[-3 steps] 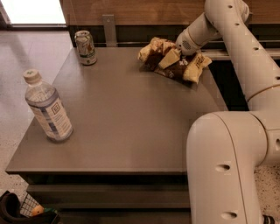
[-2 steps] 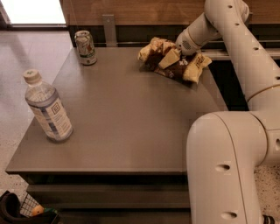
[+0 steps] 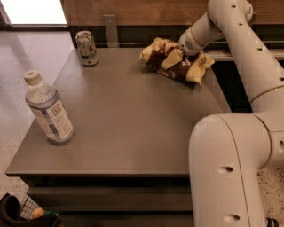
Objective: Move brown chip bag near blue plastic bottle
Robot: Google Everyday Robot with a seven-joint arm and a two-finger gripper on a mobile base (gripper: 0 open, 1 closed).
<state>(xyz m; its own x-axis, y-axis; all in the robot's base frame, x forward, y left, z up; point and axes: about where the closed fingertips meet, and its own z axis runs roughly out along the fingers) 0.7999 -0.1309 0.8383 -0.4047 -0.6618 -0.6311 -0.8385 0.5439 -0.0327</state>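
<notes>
Place: office-like break room, it seems
Signs: grey table (image 3: 133, 133), wood-panelled wall (image 3: 142, 11), polished speckled floor (image 3: 17, 128)
Arm: gripper (image 3: 179, 55) at the table's far edge, on the brown chip bag (image 3: 156, 56)

One table (image 3: 133, 133) is counted, and three things are seen on it. One brown chip bag (image 3: 174, 62) is found at the far right, one blue plastic bottle (image 3: 48, 110) at the near left, and one drink can (image 3: 87, 48) at the far left. One robot arm (image 3: 248, 57) is counted on the right, and one gripper (image 3: 178, 54) is found at its end, at the far right, against the chip bag.
</notes>
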